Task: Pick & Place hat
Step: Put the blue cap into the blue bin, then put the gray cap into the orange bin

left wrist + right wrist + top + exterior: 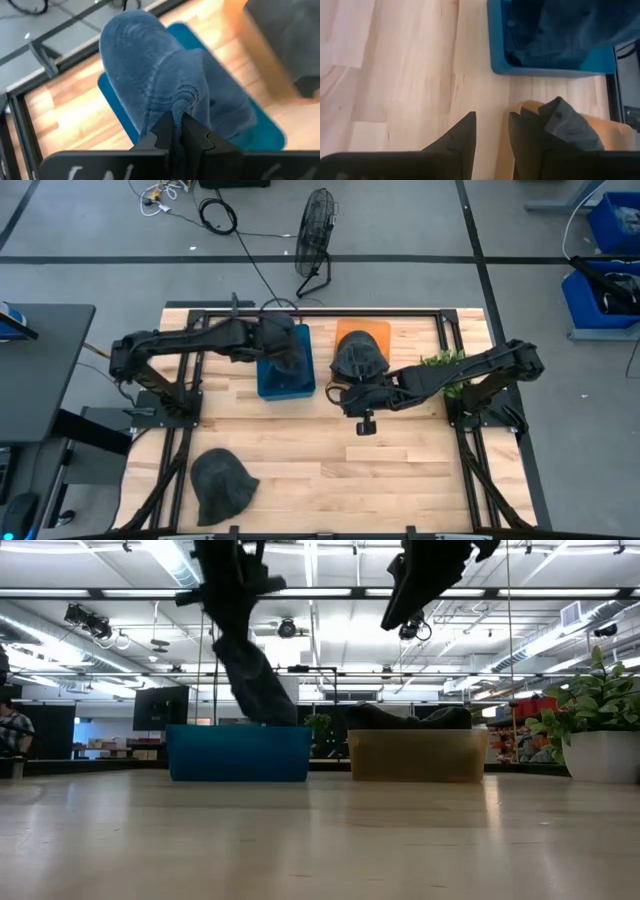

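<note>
A dark blue hat (150,65) hangs from my left gripper (177,127) over the blue bin (285,383). In the low view the blue hat (255,675) reaches down behind the blue bin's wall (238,753). A dark grey hat (358,357) lies in the orange bin (362,329). My right gripper (492,127) is open, raised over the table just near of that bin, touching nothing. Another dark hat (222,485) lies flat on the table's near left part. My left gripper pinches a bunched fold of the blue hat's cloth (181,99) between its two shut fingers, coming from above and pointing down. The hat hangs slack below the fingers, and its lower end (275,718) dips into the blue bin, hidden by the bin's wall.
A potted plant (445,362) stands at the table's right side beside the right arm; it also shows in the low view (590,710). The two bins sit side by side at the far middle. Bare wood (380,480) spreads across the near half.
</note>
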